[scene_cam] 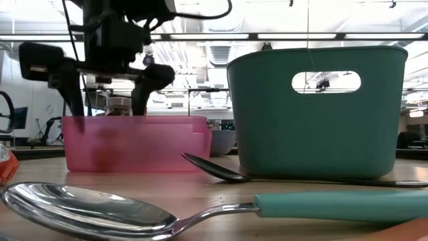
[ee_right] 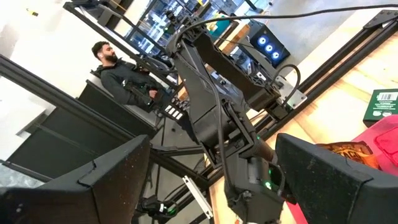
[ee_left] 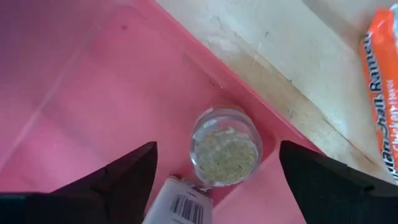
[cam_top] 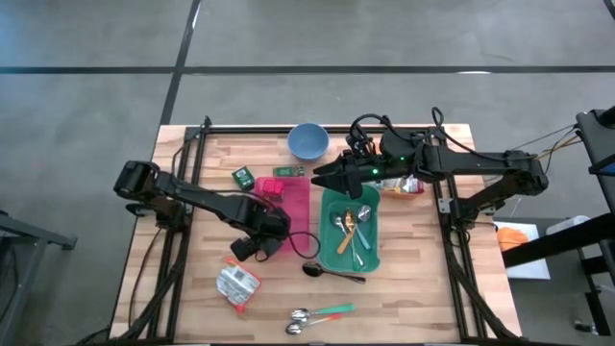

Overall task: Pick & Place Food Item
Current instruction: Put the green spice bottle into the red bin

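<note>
A small clear jar of greenish dried herbs (ee_left: 225, 149) rests in the pink bin (ee_left: 93, 93) close to its wall. My left gripper (ee_left: 217, 186) points down over the bin's near end (cam_top: 261, 235). It is open, one finger on each side of the jar and apart from it. My right gripper (cam_top: 327, 178) hangs open and level, high over the gap between the pink bin (cam_top: 293, 207) and the teal bin (cam_top: 370, 252), with nothing between its fingers (ee_right: 93, 180).
The teal bin holds several utensils. A blue bowl (cam_top: 307, 141) and a green box (cam_top: 242, 176) sit farther back. An orange ramen packet (cam_top: 238, 284), a black spoon (cam_top: 332, 272), a teal-handled spoon and an orange-handled spoon lie toward the near edge. A person sits beyond the table (ee_right: 118, 74).
</note>
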Available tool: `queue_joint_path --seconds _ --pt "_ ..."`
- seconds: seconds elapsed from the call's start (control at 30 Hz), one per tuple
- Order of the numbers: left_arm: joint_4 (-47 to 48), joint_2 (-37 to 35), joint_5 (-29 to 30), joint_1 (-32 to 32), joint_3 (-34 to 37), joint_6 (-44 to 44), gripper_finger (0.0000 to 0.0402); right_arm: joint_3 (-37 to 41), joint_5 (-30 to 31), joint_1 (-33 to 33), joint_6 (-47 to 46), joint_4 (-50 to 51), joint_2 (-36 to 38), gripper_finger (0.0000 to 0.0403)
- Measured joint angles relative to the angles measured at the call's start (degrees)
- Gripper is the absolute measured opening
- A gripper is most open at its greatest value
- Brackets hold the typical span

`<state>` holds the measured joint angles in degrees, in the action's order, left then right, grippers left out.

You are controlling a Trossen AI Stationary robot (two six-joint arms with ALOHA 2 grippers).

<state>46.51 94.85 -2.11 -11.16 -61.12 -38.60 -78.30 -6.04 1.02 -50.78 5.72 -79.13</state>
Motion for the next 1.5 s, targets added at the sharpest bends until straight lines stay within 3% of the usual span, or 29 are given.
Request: queue_joint_path --seconds 0.23,0.57,0.67,0.8,0.87,1.03,1.2,1.37,1.5 --pt "0.4 -2.6 2.1 0.0 -2.9 -0.2 0.0325 0.0 0.0 0.0 0.0 0.0 0.0 0.0343" --pt "1.5 -11.4 4.9 1.9 -7.4 5.5 0.0233 0.0 -0.1 0.0 0.0 -0.3 0.1 0.0343" --pt "1.5 -14.9 11.1 3.7 -7.7 12.1 0.0211 0.0 -0.1 0.0 0.2 -0.2 0.4 0.0343" --pt "1.7 -19.3 25.8 8.4 -7.2 23.5 0.0195 0.0 -0.1 0.0 1.0 -0.3 0.7 0.0343" --pt "2.6 -20.9 28.0 12.5 -7.2 27.5 0.0194 0.0 0.0 0.0 1.5 -0.3 0.7 0.0343" --pt "2.6 -21.7 19.0 25.8 -7.1 33.3 0.0194 0.0 0.0 0.0 1.9 -0.5 0.8 0.0343" --pt "1.5 -16.8 11.1 37.7 -7.0 34.1 0.0194 0.0 0.0 0.0 2.0 -0.5 0.8 0.0343" --pt "2.4 -10.0 0.5 44.0 -7.0 30.0 0.0194 0.0 0.0 0.0 1.9 -0.5 0.8 0.0343" --pt "3.0 -4.6 0.3 45.7 -7.1 26.2 0.0194 0.0 0.0 0.0 1.5 -0.5 0.8 0.0343"
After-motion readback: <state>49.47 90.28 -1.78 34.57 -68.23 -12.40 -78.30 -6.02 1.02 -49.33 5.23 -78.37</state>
